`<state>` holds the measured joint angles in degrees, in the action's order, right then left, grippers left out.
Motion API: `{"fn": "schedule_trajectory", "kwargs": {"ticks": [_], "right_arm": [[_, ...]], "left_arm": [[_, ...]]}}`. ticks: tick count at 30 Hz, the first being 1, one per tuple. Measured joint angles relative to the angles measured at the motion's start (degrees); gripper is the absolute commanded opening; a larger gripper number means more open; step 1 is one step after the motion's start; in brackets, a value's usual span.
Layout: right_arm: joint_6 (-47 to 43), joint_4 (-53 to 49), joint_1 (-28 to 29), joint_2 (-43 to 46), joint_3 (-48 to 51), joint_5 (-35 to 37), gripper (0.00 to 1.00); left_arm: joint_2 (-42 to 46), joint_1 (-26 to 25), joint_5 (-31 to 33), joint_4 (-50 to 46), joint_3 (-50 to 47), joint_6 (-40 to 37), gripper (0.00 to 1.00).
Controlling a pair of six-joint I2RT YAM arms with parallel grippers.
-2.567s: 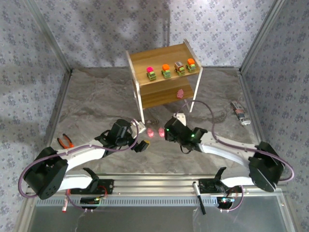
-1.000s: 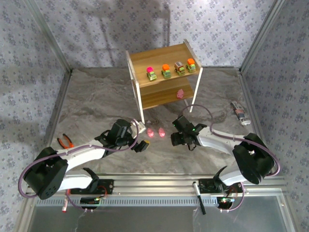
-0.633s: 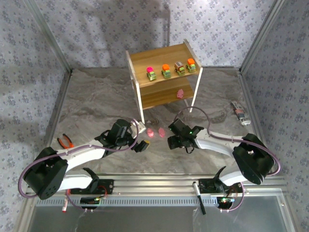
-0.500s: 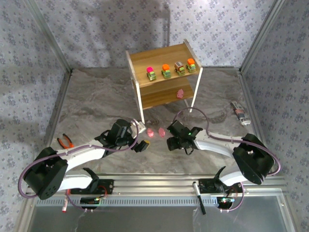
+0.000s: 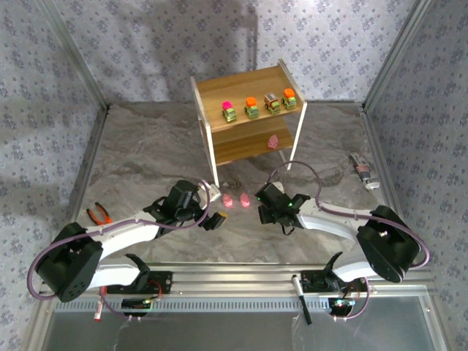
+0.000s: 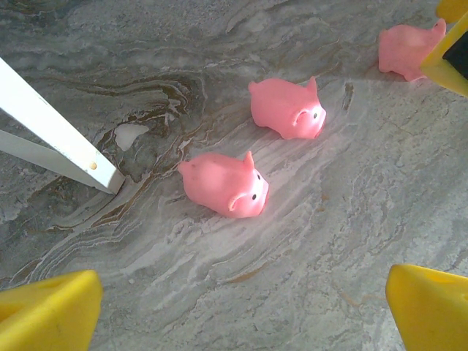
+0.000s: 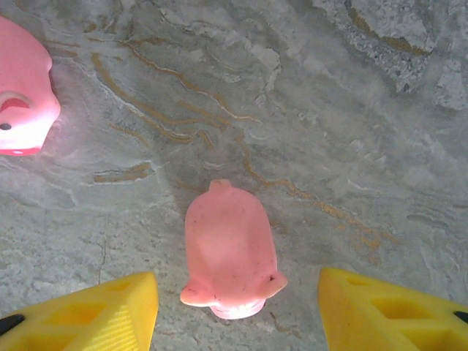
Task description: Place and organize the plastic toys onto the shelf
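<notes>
Right gripper (image 7: 238,318) has drawn back from the two-tier light-wood shelf (image 5: 241,89); its yellow jaws, parted and holding steady, now straddle a pink rounded plastic pig (image 7: 230,245), lower centre of the wrist frame; grasp looks imminent.

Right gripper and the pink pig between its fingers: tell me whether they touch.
Apart. The right wrist view shows a gap on each side between the pig and the yellow fingers.

Orange-handled pliers (image 5: 99,213) lie on the marbled table (image 5: 146,153) at left
</notes>
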<state>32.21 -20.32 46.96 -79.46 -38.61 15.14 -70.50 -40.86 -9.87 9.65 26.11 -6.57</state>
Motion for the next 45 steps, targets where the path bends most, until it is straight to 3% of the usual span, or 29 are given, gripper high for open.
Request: {"fn": "schedule_trajectory", "kwargs": {"ticks": [5, 31, 45], "right_arm": [[0.4, 2.2, 0.0, 0.3, 1.7, 0.1, 0.53], [3.0, 18.4, 5.9, 4.3, 14.2, 8.9, 0.52], [2.5, 24.5, 5.7, 3.3, 14.5, 10.6, 0.51]], "left_arm": [[0.0, 0.0, 0.0, 0.0, 0.0, 0.0, 1.00], [0.0, 0.0, 0.0, 0.0, 0.0, 0.0, 1.00], [0.0, 0.0, 0.0, 0.0, 0.0, 0.0, 1.00]]}}
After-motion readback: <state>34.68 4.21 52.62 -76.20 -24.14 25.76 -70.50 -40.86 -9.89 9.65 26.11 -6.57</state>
